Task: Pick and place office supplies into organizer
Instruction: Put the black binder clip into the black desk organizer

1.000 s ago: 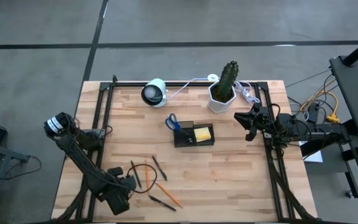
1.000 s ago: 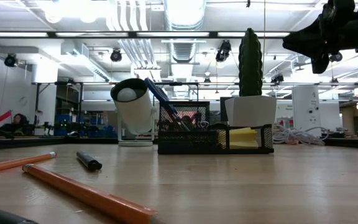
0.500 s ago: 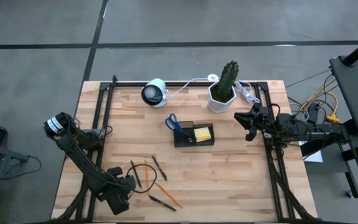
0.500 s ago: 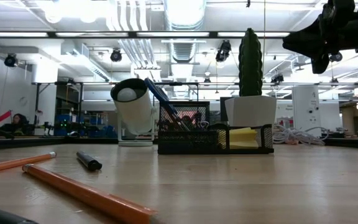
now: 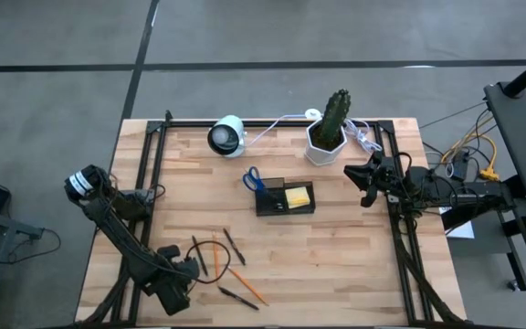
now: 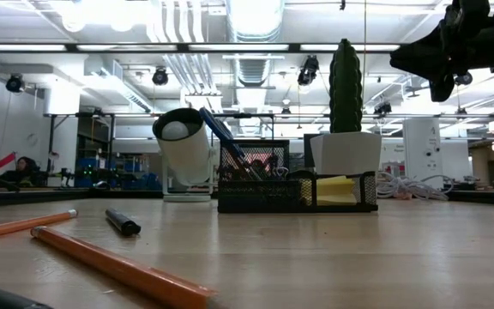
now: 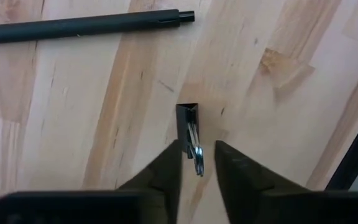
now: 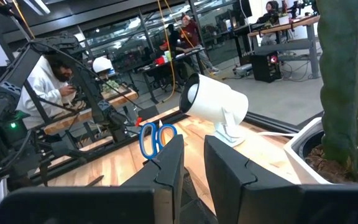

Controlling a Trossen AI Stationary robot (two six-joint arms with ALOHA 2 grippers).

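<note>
1. High view shows a wooden table (image 5: 336, 247) made of pale planks, with a black metal frame along its edges.
2. A small black mesh organizer (image 5: 284, 198) sits near the middle of the frame. Blue-handled scissors (image 5: 253, 178) stand at its left end and a yellow sticky-note pad (image 5: 298, 196) lies inside it.
3. At the lower left of the frame, the left gripper (image 5: 193, 268) hangs low over the wood. In the left wrist view its two dark fingers (image 7: 166, 174) are close together around a tiny black binder clip (image 7: 190, 134) with shiny wire handles.
4. Thin orange pencils (image 5: 243, 281) and black pens (image 5: 234, 246) lie just right of that gripper, beside a thin looped cable (image 5: 210, 249).
5. The right gripper (image 5: 365, 181) waits at the right edge, with a narrow gap between its fingers and nothing in it.
6. A green cactus in a white pot (image 5: 325, 144) and a round white lamp (image 5: 226, 136) stand along the top edge.
7. The lower right part of the table is bare wood.
</note>
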